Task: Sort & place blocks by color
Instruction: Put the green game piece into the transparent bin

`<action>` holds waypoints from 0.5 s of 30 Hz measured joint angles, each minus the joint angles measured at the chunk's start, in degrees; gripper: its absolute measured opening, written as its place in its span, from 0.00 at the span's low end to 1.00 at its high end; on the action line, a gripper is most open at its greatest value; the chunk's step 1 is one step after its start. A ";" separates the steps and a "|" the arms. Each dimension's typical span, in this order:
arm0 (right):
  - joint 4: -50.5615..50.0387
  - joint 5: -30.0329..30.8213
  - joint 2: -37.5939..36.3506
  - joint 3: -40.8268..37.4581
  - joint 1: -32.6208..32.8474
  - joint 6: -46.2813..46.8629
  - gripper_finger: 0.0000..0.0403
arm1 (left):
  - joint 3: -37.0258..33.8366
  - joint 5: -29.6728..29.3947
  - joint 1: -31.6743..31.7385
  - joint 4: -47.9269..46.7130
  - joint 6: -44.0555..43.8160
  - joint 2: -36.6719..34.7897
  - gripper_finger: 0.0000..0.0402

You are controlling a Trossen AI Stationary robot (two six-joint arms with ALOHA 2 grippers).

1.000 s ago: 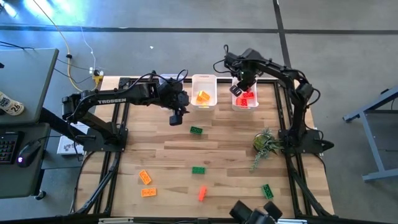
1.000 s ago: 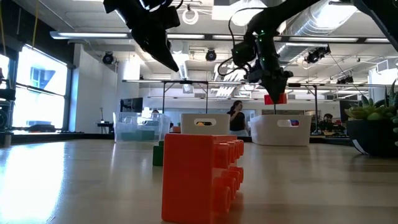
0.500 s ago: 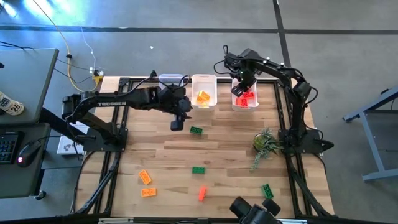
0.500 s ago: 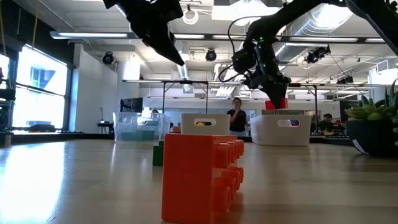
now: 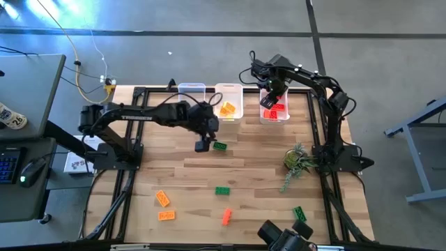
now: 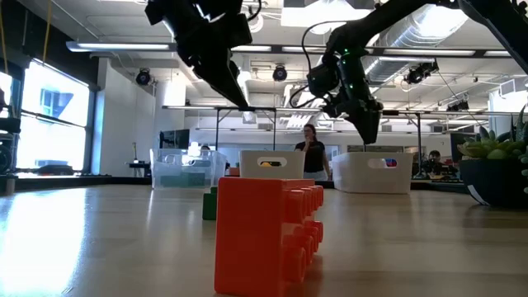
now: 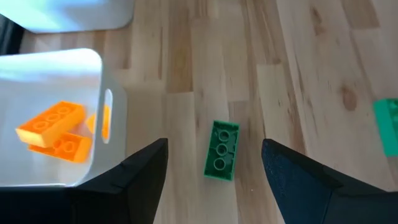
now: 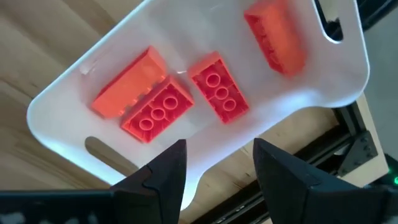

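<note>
My left gripper is open and hangs just left of a green block that lies flat on the table; in its wrist view the fingers stand on either side of the block, above it. My right gripper is open and empty over the white bin that holds several red blocks. The middle white bin holds orange blocks. Loose on the table are two more green blocks, two orange blocks and a red block.
A clear bin stands left of the two white bins at the far edge. A small green plant sits on the table's right side. Bare wood lies between the bins and the near blocks. A person stands in the room beyond.
My left gripper has moved right and toward the near edge, coming down beside the green block. My right gripper held a red block over the red bin a second ago; the block is now out of its fingers, and the gripper stays over the bin.
</note>
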 joint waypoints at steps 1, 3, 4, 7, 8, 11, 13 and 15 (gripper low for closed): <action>0.12 -0.03 0.00 0.00 0.00 -0.42 0.42 | 0.02 -0.17 -0.12 0.08 0.04 0.66 0.61; 0.57 -0.02 0.00 0.00 -0.02 -0.84 0.42 | 0.02 -0.23 -0.31 0.20 0.74 2.23 0.61; 0.88 -0.04 0.00 0.00 -0.02 -1.00 0.42 | 0.02 -0.23 -0.48 0.55 1.16 3.12 0.61; 1.18 -0.04 0.00 0.00 -0.02 -1.03 0.42 | 0.02 -0.35 -0.68 1.31 1.50 5.66 0.62; 1.32 -0.04 0.00 0.00 -0.02 -1.03 0.43 | 0.02 -0.34 -0.68 1.90 1.53 6.61 0.62; 1.53 -0.08 0.00 0.00 -0.02 -1.03 0.43 | 0.02 -0.36 -0.70 3.07 1.54 9.37 0.62; 1.68 -0.10 0.00 0.00 -0.02 -1.03 0.43 | 0.02 -0.34 -0.71 4.14 1.58 10.99 0.62; 1.67 -0.14 0.00 0.00 -0.02 -1.01 0.43 | 0.02 -0.34 -0.71 4.19 2.36 12.56 0.62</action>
